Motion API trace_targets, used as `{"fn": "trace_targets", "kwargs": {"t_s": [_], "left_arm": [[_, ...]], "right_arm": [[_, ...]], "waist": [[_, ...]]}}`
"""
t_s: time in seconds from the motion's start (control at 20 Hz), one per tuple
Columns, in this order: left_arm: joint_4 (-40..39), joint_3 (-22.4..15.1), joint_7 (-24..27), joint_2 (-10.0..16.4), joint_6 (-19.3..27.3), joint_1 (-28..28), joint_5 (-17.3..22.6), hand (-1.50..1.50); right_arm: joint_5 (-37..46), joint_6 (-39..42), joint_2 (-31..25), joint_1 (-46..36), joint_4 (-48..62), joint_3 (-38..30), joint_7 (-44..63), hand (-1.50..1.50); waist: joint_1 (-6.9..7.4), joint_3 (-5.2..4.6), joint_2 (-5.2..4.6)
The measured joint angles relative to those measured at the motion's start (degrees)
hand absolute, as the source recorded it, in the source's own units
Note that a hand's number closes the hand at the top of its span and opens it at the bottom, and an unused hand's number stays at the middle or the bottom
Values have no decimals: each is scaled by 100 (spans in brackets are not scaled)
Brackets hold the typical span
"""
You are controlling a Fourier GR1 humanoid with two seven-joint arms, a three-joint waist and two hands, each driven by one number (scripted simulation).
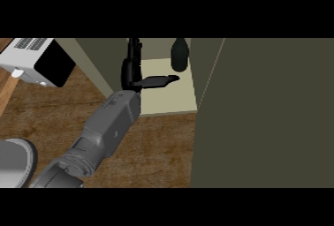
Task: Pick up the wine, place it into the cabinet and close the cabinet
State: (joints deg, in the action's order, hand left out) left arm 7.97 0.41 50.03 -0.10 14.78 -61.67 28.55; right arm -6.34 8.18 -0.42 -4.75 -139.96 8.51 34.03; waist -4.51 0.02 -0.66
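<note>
Grey forearm (98,137) ends in left robot hand (132,74), outstretched and empty, near the dark slim wine bottle (179,55)

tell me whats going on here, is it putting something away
The robot's left hand is inside the open cabinet, with its fingers straight and its thumb out to the side. The dark wine bottle stands on the pale shelf just right of the hand and is not gripped. The cabinet door is wide open at the right, so closing it is not yet done. The right hand is out of view.
</note>
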Motion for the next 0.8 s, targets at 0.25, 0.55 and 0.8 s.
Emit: {"fn": "trace_targets", "kwargs": {"t_s": [0.25, 0.55, 0.8], "left_arm": [[252, -375, -75, 3, -29, 205, 367, -150], [1086, -1279, -207, 10, 238, 968, 1011, -150], [2317, -2358, -310, 10, 846, 1867, 1477, -150]], "right_arm": [[-21, -55, -51, -18, -41, -69, 145, -150], [-2, -49, -33, 13, -23, -31, 103, -150], [63, -199, -32, -163, -12, -90, 233, -150]], "waist": [[3, 2, 41], [78, -2, 75], [240, -4, 87]]}}
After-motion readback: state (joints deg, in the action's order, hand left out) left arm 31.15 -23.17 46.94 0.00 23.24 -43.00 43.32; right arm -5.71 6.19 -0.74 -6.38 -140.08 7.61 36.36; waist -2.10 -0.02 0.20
